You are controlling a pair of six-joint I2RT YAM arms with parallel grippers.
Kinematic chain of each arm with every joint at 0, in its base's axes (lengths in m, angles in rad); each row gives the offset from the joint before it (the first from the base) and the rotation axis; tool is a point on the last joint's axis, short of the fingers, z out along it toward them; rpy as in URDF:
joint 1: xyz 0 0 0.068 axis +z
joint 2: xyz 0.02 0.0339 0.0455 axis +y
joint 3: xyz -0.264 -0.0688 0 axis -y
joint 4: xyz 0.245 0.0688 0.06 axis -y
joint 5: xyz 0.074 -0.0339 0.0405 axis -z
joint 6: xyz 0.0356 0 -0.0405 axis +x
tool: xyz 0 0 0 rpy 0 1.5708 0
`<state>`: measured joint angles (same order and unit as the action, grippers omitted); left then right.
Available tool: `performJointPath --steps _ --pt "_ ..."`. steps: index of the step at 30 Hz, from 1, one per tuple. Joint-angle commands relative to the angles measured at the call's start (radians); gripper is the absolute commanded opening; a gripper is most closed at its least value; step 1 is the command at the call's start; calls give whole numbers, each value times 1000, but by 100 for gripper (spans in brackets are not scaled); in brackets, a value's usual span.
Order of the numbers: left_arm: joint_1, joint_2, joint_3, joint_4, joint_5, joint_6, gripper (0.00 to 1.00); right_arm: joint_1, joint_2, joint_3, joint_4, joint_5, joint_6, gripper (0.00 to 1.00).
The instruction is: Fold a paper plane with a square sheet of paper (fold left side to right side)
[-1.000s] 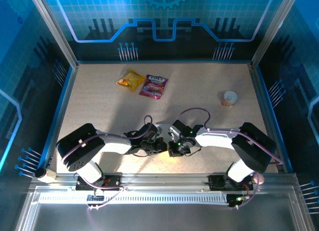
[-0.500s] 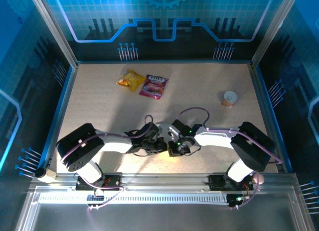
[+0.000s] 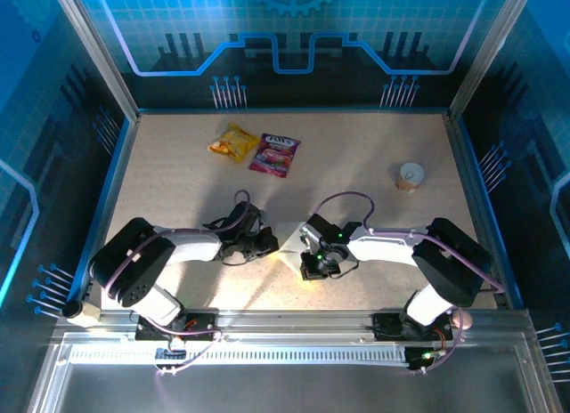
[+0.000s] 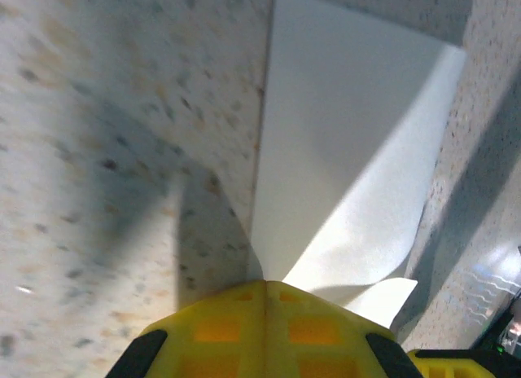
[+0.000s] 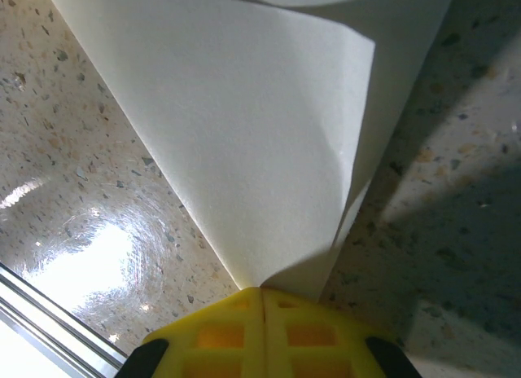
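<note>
The white sheet of paper (image 3: 287,244) lies low between my two grippers near the table's front middle, partly folded over itself. In the left wrist view the paper (image 4: 350,150) shows a folded flat part and a curled lower flap, and it narrows to the tips of my left gripper (image 4: 264,282), which is shut on its edge. In the right wrist view the paper (image 5: 244,134) rises in a curved cone from my right gripper (image 5: 262,290), shut on its corner. From above, the left gripper (image 3: 270,245) is at the paper's left and the right gripper (image 3: 307,262) at its right.
A yellow snack packet (image 3: 233,143) and a pink snack packet (image 3: 275,154) lie at the back left centre. A small round white cup (image 3: 410,175) stands at the back right. The metal front rail (image 5: 49,329) runs close in front of the right gripper.
My left arm has drawn back to the left, and white paper now shows between the grippers where they were nearly touching. The right arm has barely moved.
</note>
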<state>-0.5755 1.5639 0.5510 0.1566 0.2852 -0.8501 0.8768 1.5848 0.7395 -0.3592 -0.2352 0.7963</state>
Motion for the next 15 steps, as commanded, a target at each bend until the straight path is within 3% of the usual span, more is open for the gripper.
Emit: performJointPath --steps 1,9,15 --pt "57 -15 -16 -98 -76 77 0 12 64 -73 -162 157 -8 0" --pt "47 -217 22 -213 -24 130 0 12 37 -71 -143 145 2 0" --pt "-88 -210 3 -140 3 75 0 10 10 -85 -110 138 13 0"
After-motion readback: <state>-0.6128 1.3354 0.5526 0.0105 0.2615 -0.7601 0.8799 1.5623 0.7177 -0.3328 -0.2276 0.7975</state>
